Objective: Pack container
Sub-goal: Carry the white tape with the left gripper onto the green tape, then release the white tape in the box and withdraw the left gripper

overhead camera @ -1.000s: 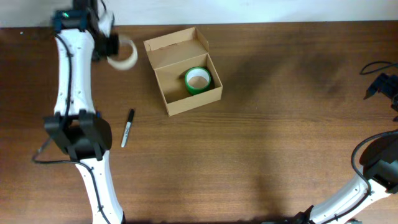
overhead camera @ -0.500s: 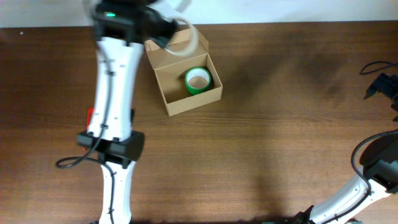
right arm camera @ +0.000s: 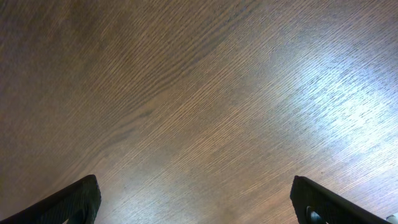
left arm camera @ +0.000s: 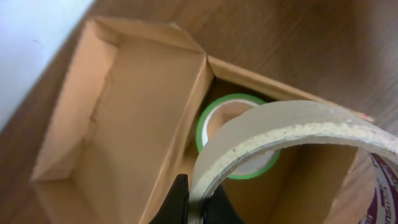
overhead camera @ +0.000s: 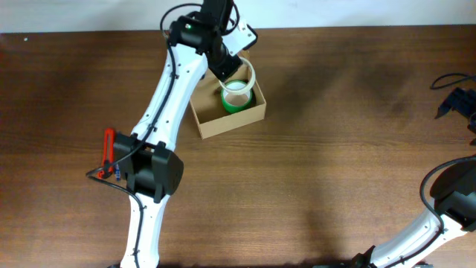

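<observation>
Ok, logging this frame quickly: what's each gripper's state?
Left gripper: shut on the pale tape roll, over the container.
Right gripper: open, empty.

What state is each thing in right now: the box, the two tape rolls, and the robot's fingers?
box, open, lid flap folded back
green roll, lying flat inside the box
pale roll, held in the air over the box
left fingers, shut on the pale roll's wall
right fingers, open, holding nothing, over the table
</observation>
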Controlling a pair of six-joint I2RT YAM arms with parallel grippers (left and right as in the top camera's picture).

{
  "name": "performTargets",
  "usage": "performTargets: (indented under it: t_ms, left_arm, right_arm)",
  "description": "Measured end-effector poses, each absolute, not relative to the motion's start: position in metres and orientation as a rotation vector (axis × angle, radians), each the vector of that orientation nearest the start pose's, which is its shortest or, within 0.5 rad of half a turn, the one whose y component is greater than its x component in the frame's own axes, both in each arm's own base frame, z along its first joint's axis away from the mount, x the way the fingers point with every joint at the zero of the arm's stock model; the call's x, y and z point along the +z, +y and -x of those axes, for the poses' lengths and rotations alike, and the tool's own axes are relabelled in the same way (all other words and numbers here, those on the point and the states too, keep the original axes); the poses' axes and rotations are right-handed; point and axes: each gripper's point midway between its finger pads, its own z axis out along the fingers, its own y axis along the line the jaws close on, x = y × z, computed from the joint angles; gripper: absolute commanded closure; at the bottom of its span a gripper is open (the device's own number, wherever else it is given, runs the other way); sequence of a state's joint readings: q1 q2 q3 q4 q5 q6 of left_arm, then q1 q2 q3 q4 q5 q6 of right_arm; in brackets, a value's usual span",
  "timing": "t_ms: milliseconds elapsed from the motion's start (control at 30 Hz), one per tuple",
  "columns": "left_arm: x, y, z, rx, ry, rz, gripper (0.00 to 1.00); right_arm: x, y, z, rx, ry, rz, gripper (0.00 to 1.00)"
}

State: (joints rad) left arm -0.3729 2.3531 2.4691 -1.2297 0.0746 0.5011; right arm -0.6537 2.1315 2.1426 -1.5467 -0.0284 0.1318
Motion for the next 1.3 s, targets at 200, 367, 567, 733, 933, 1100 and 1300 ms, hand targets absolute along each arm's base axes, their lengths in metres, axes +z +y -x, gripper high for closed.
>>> performTargets:
  t_ms: [200, 367, 567, 733, 933, 1100, 1300]
  left_arm:
    - [0.151, -0.213, -0.510, -0.067, 2.454, -1.149, 0.98]
    - [0.122, -0.213, -0.509, -0.076, 2.518, -1.161, 0.98]
    - [0.090, -0.213, -0.509, -0.083, 2.576, -1.179, 0.98]
    - [0.084, -0.214, -0.513, -0.082, 2.569, -1.177, 0.98]
    - [0.085, -0.218, -0.523, -0.074, 2.531, -1.161, 0.97]
    - [0.086, -0.218, -0.524, -0.073, 2.528, -1.159, 0.97]
    - [0.086, -0.218, -0.524, -0.069, 2.525, -1.158, 0.98]
  right_arm:
    - [0.154, -0.247, -0.331, 0.029, 2.864, -1.186, 0.01]
    - [0.154, -0.248, -0.331, 0.028, 2.864, -1.186, 0.01]
    - [0.154, -0.248, -0.331, 0.028, 2.864, -1.186, 0.01]
    - [0.154, -0.247, -0.331, 0.028, 2.865, -1.185, 0.01]
    - [0.154, -0.247, -0.331, 0.029, 2.864, -1.186, 0.01]
    - [0.154, -0.247, -0.331, 0.028, 2.865, -1.185, 0.01]
    - [0.154, -0.247, -0.331, 0.028, 2.865, -1.185, 0.01]
